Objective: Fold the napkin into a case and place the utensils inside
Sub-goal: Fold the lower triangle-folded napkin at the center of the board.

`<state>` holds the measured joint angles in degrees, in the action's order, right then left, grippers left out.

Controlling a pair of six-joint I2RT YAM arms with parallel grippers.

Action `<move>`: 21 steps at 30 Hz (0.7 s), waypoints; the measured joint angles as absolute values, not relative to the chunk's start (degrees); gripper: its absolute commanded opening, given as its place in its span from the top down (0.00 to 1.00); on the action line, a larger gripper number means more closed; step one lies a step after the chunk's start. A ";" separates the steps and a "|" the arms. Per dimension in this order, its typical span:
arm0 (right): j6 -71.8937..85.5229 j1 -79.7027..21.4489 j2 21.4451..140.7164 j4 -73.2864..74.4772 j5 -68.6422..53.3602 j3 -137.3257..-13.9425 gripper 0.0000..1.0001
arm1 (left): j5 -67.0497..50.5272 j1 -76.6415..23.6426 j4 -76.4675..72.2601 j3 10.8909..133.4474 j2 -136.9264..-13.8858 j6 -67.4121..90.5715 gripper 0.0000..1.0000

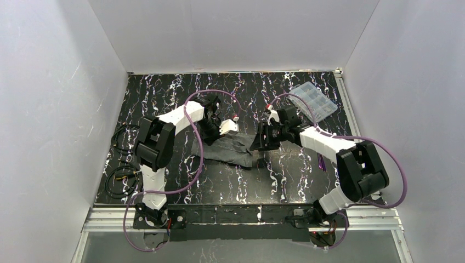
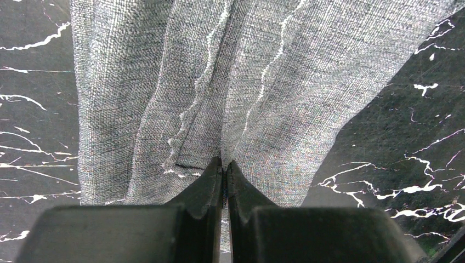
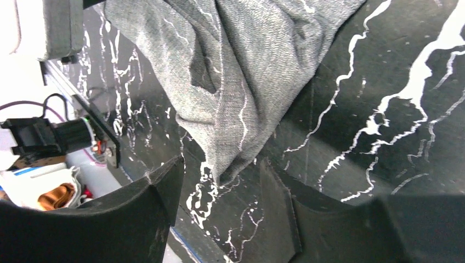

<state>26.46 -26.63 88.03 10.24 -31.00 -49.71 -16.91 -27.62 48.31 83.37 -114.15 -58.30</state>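
Tapered left fingers point(image 2: 205, 186), creased woven napkin point(image 2: 219, 71), marbled table point(image 2: 395, 137)

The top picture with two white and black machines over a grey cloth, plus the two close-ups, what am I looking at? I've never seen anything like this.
Those are two robot arms bolted to the near edge of a dark marbled table. The wide picture comes from a fixed camera above and behind them: the left arm on the left, the right arm on the right. Each close-up comes from a camera on one wrist, looking past its own two fingers. Between the arms lies a crumpled grey napkin. The left fingers are shut, pinching the cloth. The right fingers stand open, a corner of the cloth lying loose between them. Farther back sits a clear plastic box, and small purple utensils lie beside the right arm.
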 measured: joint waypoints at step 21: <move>25.74 -30.52 87.22 9.04 -26.61 -46.02 0.58 | -17.82 -27.62 46.30 85.14 -114.13 -55.92 1.00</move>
